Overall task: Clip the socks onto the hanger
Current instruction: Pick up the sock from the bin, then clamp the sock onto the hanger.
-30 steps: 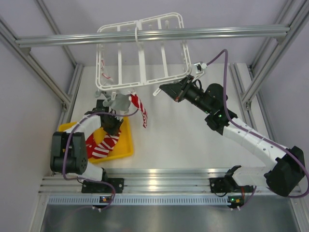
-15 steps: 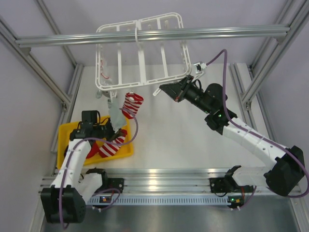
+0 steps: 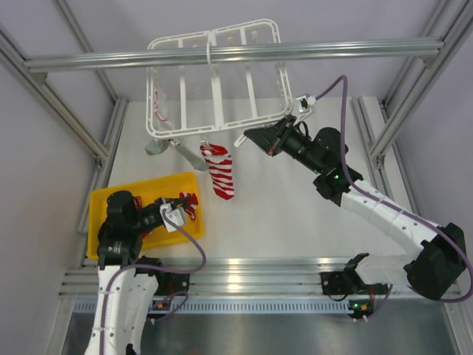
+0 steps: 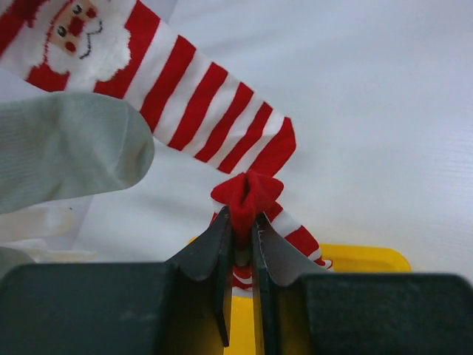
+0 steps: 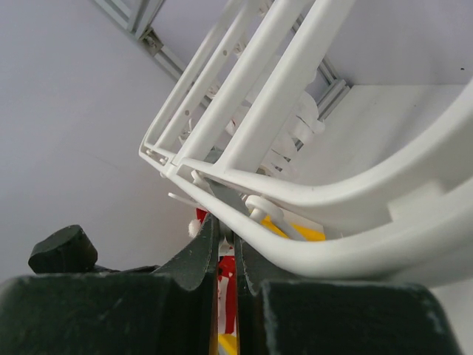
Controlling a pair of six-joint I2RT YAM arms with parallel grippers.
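The white hanger [image 3: 214,81] hangs from the top rail. A red-and-white striped sock [image 3: 221,171] hangs from a clip on the hanger's near edge, beside a grey sock [image 3: 157,146]. It shows in the left wrist view as a Santa sock [image 4: 185,96]. My left gripper [image 3: 179,211] is well above the yellow tray [image 3: 103,201] and shut on a fold of a second red sock [image 4: 247,196], also seen from the top [image 3: 189,203]. My right gripper [image 3: 253,137] is shut on the hanger's near rim [image 5: 332,200] at its right corner; its fingertips [image 5: 208,235] pinch the thin white edge.
Aluminium rails [image 3: 236,55] cross above the hanger and run down both sides. The yellow tray sits front left, its rim visible in the left wrist view [image 4: 369,259]. The grey sock [image 4: 74,148] hangs close to the left camera.
My left arm has risen over the tray, closed on the second sock. The striped sock swung and now hangs straight. The right arm has not moved.
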